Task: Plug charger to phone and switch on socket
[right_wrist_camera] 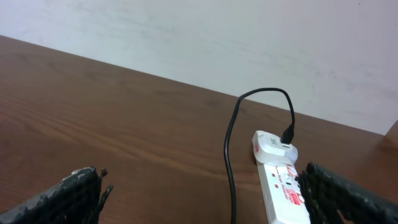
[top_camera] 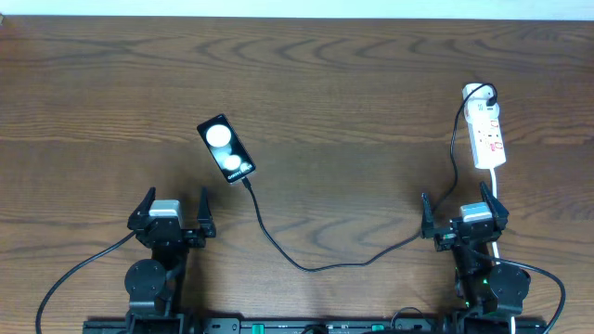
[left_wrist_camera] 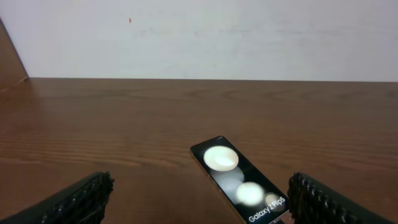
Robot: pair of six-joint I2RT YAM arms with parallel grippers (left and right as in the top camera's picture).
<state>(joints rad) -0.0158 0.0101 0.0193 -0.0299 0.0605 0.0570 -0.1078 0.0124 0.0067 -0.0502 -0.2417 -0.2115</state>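
On the table [top_camera: 353, 83], charger [top_camera: 306, 264] seemingly in phone [top_camera: 225, 148] and socket [top_camera: 488, 139]; left hand [top_camera: 174, 202], right hand [top_camera: 462, 206] wide.

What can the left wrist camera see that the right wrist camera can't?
Only the left wrist view shows the phone, black with two bright circles and white lettering. Only the right wrist view shows the white socket, with the thin black charger looping down into a white adapter at its far end. Both show the brown wooden table, the pale wall behind it, and black jaws standing wide apart at the bottom corners.
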